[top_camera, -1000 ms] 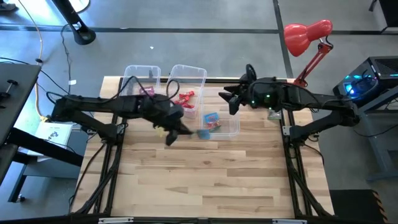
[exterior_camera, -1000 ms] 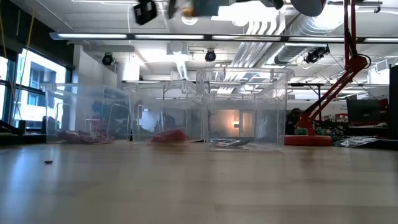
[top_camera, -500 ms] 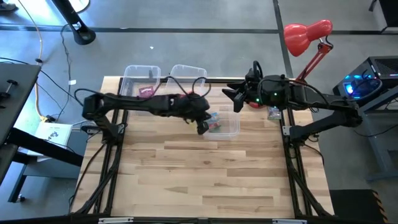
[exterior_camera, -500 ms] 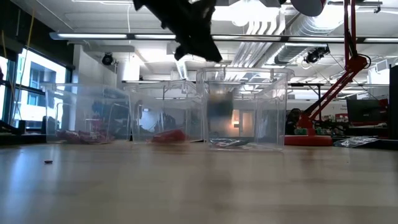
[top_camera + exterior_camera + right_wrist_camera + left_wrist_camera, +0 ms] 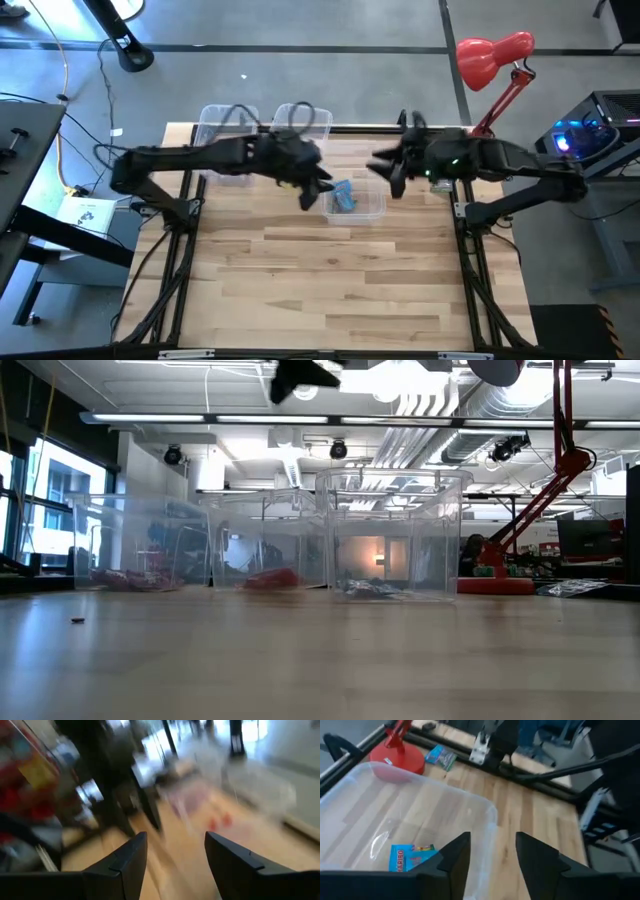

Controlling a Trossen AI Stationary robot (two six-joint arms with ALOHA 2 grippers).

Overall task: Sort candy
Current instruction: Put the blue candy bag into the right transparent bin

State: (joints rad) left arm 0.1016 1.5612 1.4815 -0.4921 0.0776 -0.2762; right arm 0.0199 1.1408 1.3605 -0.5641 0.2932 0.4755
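Note:
Three clear bins stand along the table's far edge: a left bin (image 5: pixel 215 120), a middle bin (image 5: pixel 312 118) and a right bin (image 5: pixel 370 205). Blue packets of candy (image 5: pixel 342 196) lie on the right bin's floor (image 5: pixel 412 857). In the low view, pink pieces (image 5: pixel 130 578) lie in the left bin and red ones (image 5: pixel 270 577) in the middle bin. My left gripper (image 5: pixel 312 195) hangs open and empty above the right bin's left rim (image 5: pixel 492 840). My right gripper (image 5: pixel 385 172) hovers open and empty to the right of that bin (image 5: pixel 175 837).
A red desk lamp (image 5: pixel 495 55) stands at the far right corner, its base (image 5: pixel 397 757) just beyond the right bin. One blue-green packet (image 5: pixel 441 756) lies on the table beside that base. The near half of the wooden table (image 5: pixel 330 290) is bare.
My left gripper has swung from the table's middle toward the far right, over the right bin, and has since drawn back a little to the bin's left rim. The blue packet at its tips has dropped into that bin, where it lies now.

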